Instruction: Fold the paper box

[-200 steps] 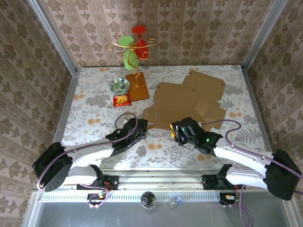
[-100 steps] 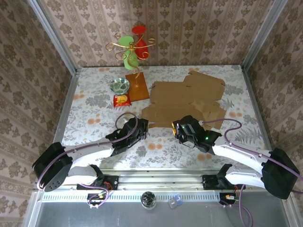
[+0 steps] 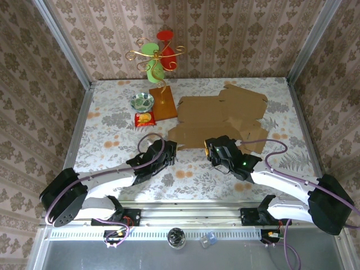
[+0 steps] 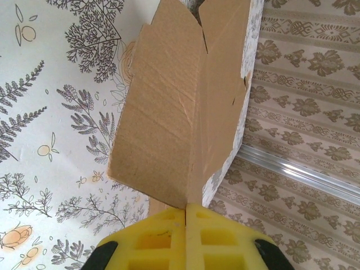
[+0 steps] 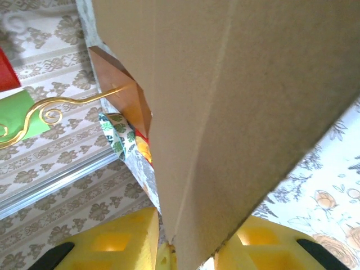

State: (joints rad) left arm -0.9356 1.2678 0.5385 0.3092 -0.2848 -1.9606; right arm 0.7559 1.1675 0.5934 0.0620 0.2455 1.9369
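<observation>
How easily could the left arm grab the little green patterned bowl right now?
Probably not right away. The left gripper is shut on the flat brown cardboard box, so it would have to let go first. The little green patterned bowl sits farther back, slightly to its left.

The left arm [image 3: 107, 181] and right arm [image 3: 284, 183] have white shells, black joints and bulky black shoulders. Thin purple cables [image 3: 147, 138] loop over them. A green light [image 3: 245, 163] glows on the right wrist. The left gripper [image 4: 186, 209] and right gripper [image 5: 188, 256] carry bright yellow pads [image 4: 163, 239] with square recesses.
</observation>
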